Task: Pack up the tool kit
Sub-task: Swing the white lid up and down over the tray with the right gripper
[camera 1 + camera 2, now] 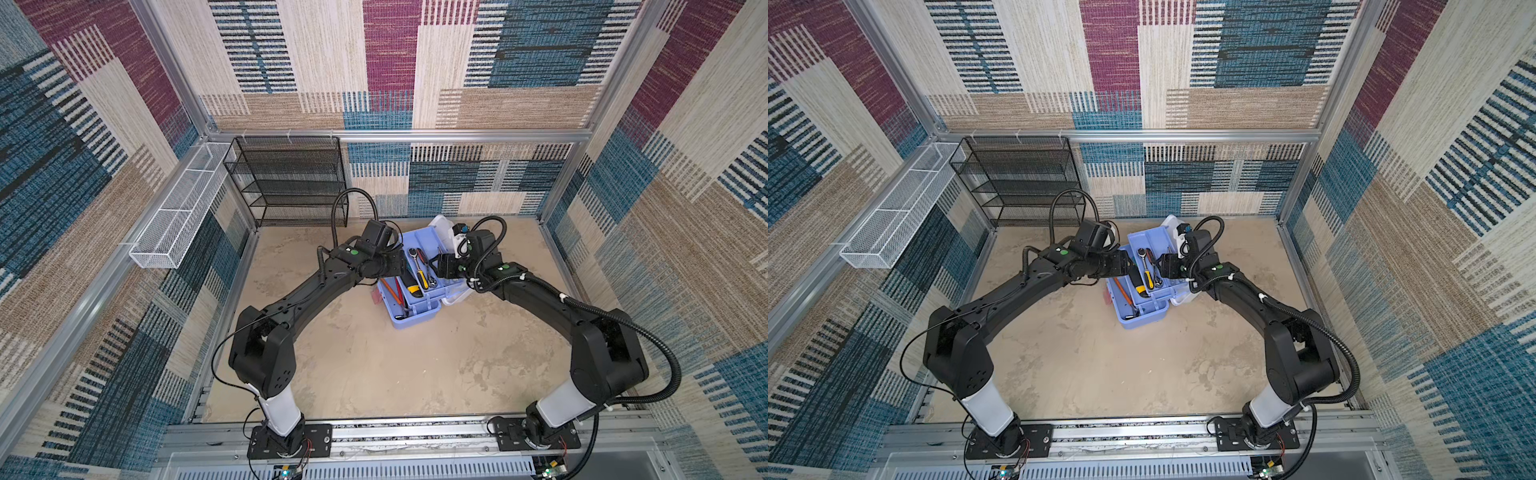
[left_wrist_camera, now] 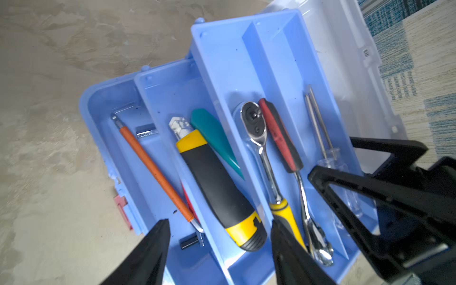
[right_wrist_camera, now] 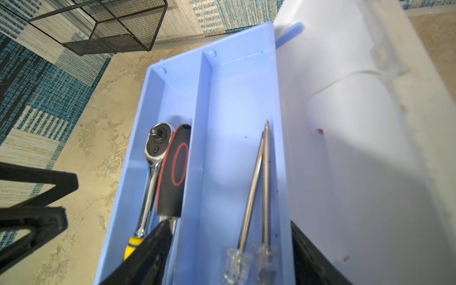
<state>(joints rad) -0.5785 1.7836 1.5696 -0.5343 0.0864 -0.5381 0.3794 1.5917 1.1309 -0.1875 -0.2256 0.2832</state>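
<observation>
The tool kit stands open in mid-table, its light blue trays fanned out and its white lid folded back. The top tray holds a ratchet, a red-and-black handled tool and two clear-handled screwdrivers. A yellow-and-black knife lies in the middle tray. An orange-shafted tool lies in the base. My left gripper hovers open over the knife's end. My right gripper hangs open over the screwdriver compartment, holding nothing.
A black wire-mesh rack stands at the back left. A white mesh basket hangs on the left wall. Aluminium rails edge the beige tabletop, and the two grippers are close together above the kit.
</observation>
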